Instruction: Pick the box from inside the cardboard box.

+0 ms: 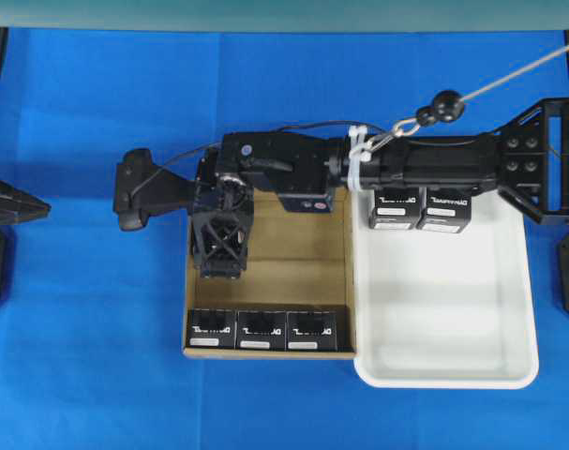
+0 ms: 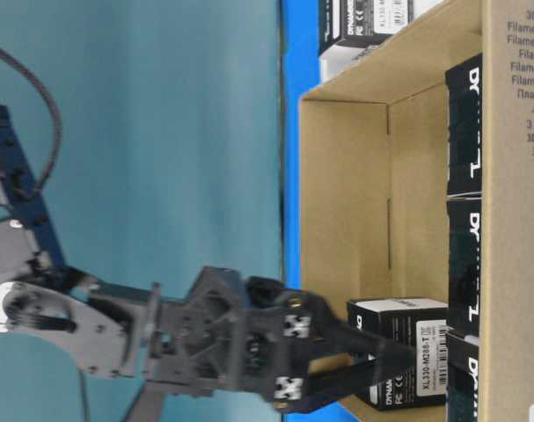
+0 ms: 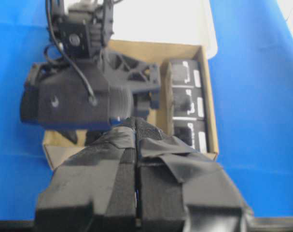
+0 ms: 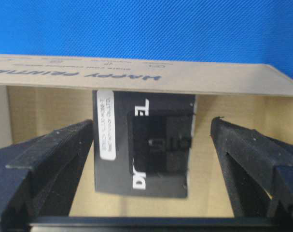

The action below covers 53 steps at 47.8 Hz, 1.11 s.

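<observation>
Spread wide at the bottom of my right wrist view, the two fingers [image 4: 45, 164] of the right gripper [image 4: 146, 169] frame the box [image 4: 144, 145] I am after, with clear gaps on both sides, so nothing is held yet. That box stands by the left wall of the cardboard box [image 4: 136, 77], apart from the three black boxes [image 1: 261, 329] lined along the adjoining wall. I judge this the approach step: the right arm has reached across the white tray [image 1: 509, 281], which already holds two black boxes [image 1: 420, 208], and is lining up over the target. Next I need to push the fingers in until they straddle the box, keeping clear of the carton wall, then close. My left gripper [image 3: 136, 193] sits parked outside the carton, its taped fingers pressed together.
</observation>
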Tool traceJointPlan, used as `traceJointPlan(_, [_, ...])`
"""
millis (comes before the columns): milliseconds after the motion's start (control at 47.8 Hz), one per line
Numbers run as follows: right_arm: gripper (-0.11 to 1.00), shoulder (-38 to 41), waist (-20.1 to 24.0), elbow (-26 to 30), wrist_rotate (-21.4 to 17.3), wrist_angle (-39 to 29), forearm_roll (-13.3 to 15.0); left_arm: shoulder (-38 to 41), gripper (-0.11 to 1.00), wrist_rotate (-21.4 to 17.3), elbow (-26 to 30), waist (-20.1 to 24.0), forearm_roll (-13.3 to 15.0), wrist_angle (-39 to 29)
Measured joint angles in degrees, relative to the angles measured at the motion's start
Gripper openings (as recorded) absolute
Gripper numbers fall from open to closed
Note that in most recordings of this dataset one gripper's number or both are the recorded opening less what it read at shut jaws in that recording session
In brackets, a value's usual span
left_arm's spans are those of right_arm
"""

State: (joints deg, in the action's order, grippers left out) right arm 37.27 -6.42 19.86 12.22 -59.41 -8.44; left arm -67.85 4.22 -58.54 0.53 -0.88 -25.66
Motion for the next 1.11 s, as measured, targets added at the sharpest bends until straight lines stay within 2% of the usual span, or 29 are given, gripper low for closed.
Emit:
traceJointPlan(460, [0.98, 0.35, 0.0, -2.2, -0.53, 4.04, -0.09, -0.09, -0.07, -0.09, 0.0, 0.0, 0.0, -0.18])
traceJointPlan(586, [0.88, 0.35, 0.0, -2.37, -0.62, 4.57, 0.0, 0.0, -0.07, -0.09, -0.09, 0.0, 0.0, -0.18])
traceJointPlan(732, [0.61, 0.26, 0.26, -2.55, -0.18, 3.87, -0.09, 0.0, -0.07, -0.09, 0.0, 0.0, 0.0, -0.18])
traceJointPlan(921, [0.61, -0.44, 0.79, -2.02, -0.26, 1.32, -0.09, 0.0, -0.07, -0.09, 0.0, 0.0, 0.0, -0.09])
traceJointPlan(1109, [0.61, -5.98, 0.79, -0.97, -0.35, -3.43, -0.09, 0.0, -0.07, 0.09, 0.0, 0.0, 0.0, -0.18])
